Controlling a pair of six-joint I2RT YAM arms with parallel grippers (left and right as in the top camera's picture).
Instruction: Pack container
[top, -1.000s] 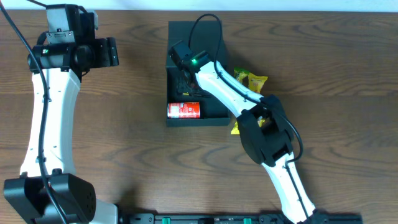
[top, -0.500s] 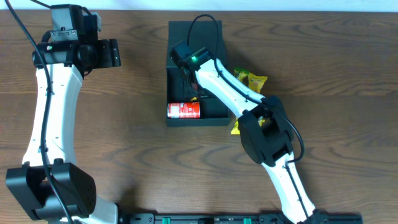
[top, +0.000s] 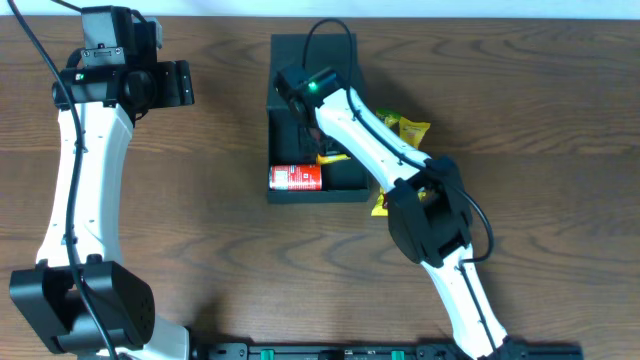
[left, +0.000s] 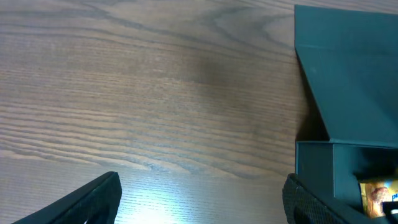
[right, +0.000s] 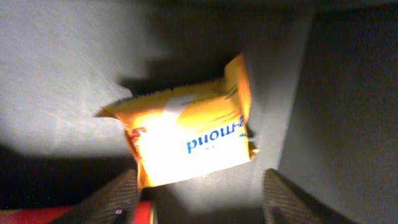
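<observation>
Teal matte open-lidded container (top: 290, 52); left end effector (left: 202, 199) wide, right end effector (right: 202, 196) partly open.

The dark teal-green square container (top: 318, 195) sits mid-table (top: 200, 230), lid open at its far side, holding a red can (top: 295, 177) and a yellow packet (right: 186, 140).

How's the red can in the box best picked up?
From straight above, jaws across the round middle of the can. It lies on its side by the near wall of the container, and the walls likely block any sideways approach.
</observation>
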